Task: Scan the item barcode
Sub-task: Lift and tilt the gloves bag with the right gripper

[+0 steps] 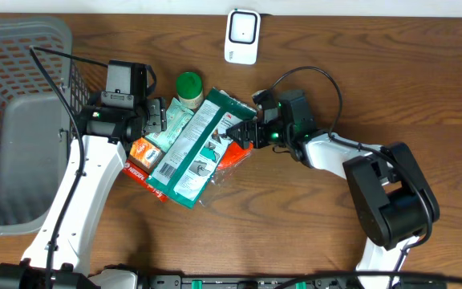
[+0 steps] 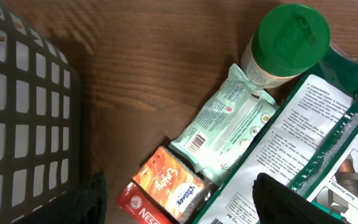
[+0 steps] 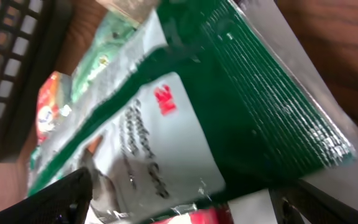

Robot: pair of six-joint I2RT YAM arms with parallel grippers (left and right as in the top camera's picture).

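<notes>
Wooden table (image 1: 295,233): we judge this the pickup step.
Left gripper (image 1: 157,122) and right gripper (image 1: 241,132) gape empty; next we should pinch the glove pack (image 1: 191,152).

Glove package (image 1: 197,151) was dark green with white panels and a red 3M logo. Jar lid (image 2: 291,31) solid green. Wipes pack (image 2: 225,127) pale mint, black barcode stripes. Small box (image 2: 169,183) orange. Basket (image 1: 6,120) grey, square-grid mesh. Scanner (image 1: 242,36) white. Table (image 1: 391,72) brown wood grain
</notes>
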